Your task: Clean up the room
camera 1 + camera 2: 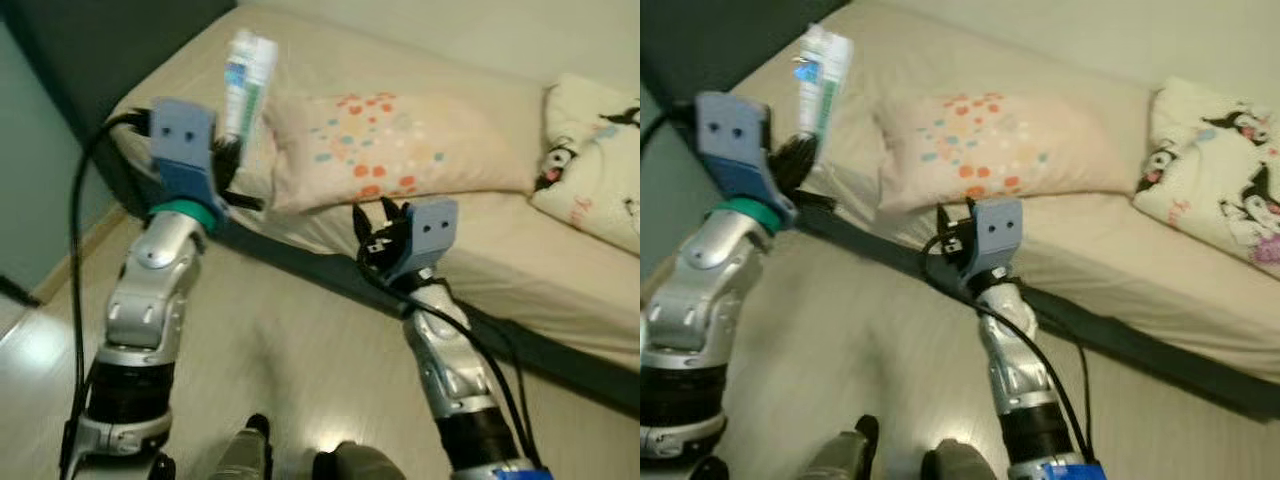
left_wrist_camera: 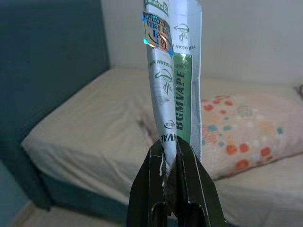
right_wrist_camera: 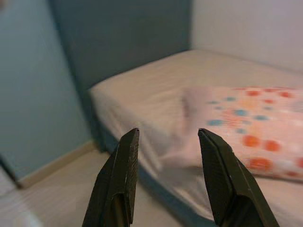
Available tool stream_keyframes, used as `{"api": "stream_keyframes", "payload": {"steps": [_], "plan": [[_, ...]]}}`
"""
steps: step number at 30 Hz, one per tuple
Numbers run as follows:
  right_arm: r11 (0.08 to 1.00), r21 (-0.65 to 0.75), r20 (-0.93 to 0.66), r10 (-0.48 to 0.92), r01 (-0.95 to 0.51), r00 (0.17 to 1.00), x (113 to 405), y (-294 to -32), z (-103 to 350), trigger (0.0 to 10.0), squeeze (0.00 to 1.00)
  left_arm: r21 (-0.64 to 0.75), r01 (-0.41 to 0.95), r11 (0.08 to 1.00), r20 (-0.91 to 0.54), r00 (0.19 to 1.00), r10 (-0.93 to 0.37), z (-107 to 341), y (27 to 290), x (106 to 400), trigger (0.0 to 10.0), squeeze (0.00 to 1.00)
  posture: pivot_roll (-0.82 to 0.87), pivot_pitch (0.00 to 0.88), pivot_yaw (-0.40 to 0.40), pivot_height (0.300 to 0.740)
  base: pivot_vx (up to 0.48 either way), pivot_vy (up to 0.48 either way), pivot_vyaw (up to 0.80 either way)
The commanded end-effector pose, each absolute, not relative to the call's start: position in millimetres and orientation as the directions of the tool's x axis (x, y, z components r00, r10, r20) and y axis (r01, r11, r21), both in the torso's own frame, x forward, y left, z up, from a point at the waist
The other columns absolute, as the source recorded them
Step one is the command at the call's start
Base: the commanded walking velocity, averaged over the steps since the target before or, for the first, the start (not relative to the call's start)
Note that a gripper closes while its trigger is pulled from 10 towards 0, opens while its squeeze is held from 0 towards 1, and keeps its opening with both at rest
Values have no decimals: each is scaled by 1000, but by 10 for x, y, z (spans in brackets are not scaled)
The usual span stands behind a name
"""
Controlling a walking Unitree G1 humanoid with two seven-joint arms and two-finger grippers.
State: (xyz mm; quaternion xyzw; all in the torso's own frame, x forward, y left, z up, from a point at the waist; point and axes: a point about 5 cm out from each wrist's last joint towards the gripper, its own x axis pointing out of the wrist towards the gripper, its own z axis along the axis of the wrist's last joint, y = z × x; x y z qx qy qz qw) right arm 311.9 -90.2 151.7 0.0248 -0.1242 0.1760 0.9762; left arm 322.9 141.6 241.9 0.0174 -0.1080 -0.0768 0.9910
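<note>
The left hand pinches a crumpled packet above the bed. Grip tight until a bin. The right hand is open, holding nothing.

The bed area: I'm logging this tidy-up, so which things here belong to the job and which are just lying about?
Part of the job:
- packet, pinched upright in the left gripper
- right gripper, open and holding nothing, raised near the bed edge

Just lying about:
- dotted pillow on the bed
- cartoon-print pillow beside it
</note>
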Motion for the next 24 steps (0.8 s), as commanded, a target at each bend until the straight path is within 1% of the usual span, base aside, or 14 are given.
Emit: {"api": "stream_keyframes", "payload": {"steps": [1, 9, 10, 13, 14, 15, 16, 18, 19, 20, 22, 24], "plan": [[939, 29, 235, 328, -343, 915, 3106, -936, 1460, 10000, 0, 58, 157, 986, 185, 969, -165, 2364, 1392, 3230, 10000, 0, -19, 82, -8, 740, 0, 0, 769], [930, 24, 219, 354, -367, 909, 3090, -893, 1419, 10000, 0, 73, 136, 988, 147, 978, -145, 2258, 1430, 3243, 10000, 0, -17, 82, -10, 740, 0, 0, 765], [931, 19, 186, 354, -364, 917, 3082, -889, 1344, 10000, 0, 92, 117, 989, 101, 987, -126, 2103, 1475, 3242, 10000, 0, -16, 81, -11, 740, 0, 0, 763], [933, 16, 162, 353, -360, 922, 3076, -888, 1291, 10000, 0, 106, 106, 989, 69, 991, -114, 1994, 1506, 3235, 10000, 0, -16, 81, -11, 740, 0, 0, 763], [939, 5, 117, 340, -343, 933, 3061, -919, 1182, 10000, 0, 127, 88, 988, 0, 996, -89, 1753, 1574, 3196, 10000, 0, -15, 82, -12, 740, 0, 0, 763], [939, 5, 117, 340, -343, 933, 3061, -919, 1182, 10000, 0, 127, 88, 988, 0, 996, -89, 1753, 1574, 3196, 10000, 0, -15, 82, -12, 740, 0, 0, 763], [944, -2, 86, 330, -331, 940, 3043, -948, 1096, 10000, 0, 143, 76, 987, -63, 996, -68, 1542, 1630, 3145, 10000, 0, -16, 82, -12, 740, 0, 0, 756], [944, -2, 86, 330, -331, 940, 3043, -948, 1096, 10000, 0, 143, 76, 987, -63, 996, -68, 1542, 1630, 3145, 10000, 0, -16, 82, -12, 740, 0, 0, 756], [946, -7, 66, 324, -324, 944, 3024, -975, 1035, 10000, 0, 155, 70, 986, -113, 992, -53, 1371, 1668, 3088, 10000, 0, -15, 84, -13, 740, 0, 0, 763], [946, -7, 66, 324, -324, 944, 3024, -975, 1035, 10000, 0, 155, 70, 986, -113, 992, -53, 1371, 1668, 3088, 10000, 0, -15, 84, -13, 740, 0, 0, 763], [945, -4, 59, 326, -326, 944, 3003, -987, 1003, 10000, 0, 167, 64, 984, -180, 983, -33, 1152, 1696, 3005, 10000, 0, -18, 84, -12, 740, 0, 0, 763], [944, -2, 62, 329, -330, 942, 3002, -982, 1010, 10000, 0, 171, 64, 983, -191, 981, -31, 1114, 1697, 2991, 10000, 0, -18, 84, -12, 740, 0, 0, 759]]}}
